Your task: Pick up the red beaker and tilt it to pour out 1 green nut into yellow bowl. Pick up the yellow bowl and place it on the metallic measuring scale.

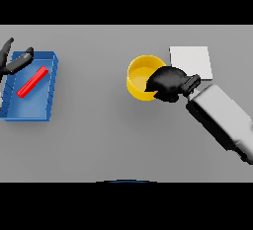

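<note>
- The right hand [168,83] sits at the yellow bowl's [138,76] right rim, fingers curled over it, apparently clamped on the wall.
- The metallic measuring scale [191,61] lies just behind that hand, near.
- The left hand [14,60] hovers far off, fingers apart, over the blue tray [49,83] with a red bar [32,81].

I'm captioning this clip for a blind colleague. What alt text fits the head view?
The robot's right hand grips the right rim of a yellow bowl on a grey table, beside a pale square scale. At far left, the left hand hovers at the corner of a blue tray holding a red object.
</note>
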You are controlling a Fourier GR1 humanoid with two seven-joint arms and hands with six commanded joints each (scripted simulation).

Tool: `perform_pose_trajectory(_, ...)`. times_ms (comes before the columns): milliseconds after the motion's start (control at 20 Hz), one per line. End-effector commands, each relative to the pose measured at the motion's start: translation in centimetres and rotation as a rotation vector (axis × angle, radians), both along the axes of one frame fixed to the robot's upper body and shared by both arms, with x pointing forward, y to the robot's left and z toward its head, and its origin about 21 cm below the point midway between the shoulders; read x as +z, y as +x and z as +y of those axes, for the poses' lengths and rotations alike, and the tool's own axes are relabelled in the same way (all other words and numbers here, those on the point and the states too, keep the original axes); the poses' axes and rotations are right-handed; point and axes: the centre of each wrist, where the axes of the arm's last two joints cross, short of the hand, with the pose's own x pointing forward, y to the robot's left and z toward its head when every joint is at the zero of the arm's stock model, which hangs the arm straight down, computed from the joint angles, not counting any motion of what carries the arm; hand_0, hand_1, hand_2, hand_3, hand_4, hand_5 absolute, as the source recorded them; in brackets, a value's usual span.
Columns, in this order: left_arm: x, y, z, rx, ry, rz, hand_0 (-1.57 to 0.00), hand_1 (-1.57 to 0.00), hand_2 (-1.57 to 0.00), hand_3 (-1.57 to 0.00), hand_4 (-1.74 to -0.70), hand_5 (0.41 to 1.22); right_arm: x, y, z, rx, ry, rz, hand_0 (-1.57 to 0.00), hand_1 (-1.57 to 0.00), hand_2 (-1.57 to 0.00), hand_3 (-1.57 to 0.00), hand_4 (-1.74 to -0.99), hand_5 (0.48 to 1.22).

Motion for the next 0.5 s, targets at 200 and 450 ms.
perform_pose_trajectory(200,0.2,0.0,0.2,0.005,-0.024,-0.002,0.00,0.00,0.00,0.00,-0.81,0.710,1.7,1.3,-2.2,-0.067,0.004,-0.043,-1.54,-1.57,-1.49,-1.19,-1.740,1.220)
perform_pose_trajectory(450,0.6,-0.2,-0.4,0.012,-0.039,0.010,0.00,0.00,0.00,0.00,-0.84,0.737,2.8,3.4,-4.8,-0.159,0.039,-0.132,-1.56,-1.57,-1.53,-1.16,-1.741,1.221)
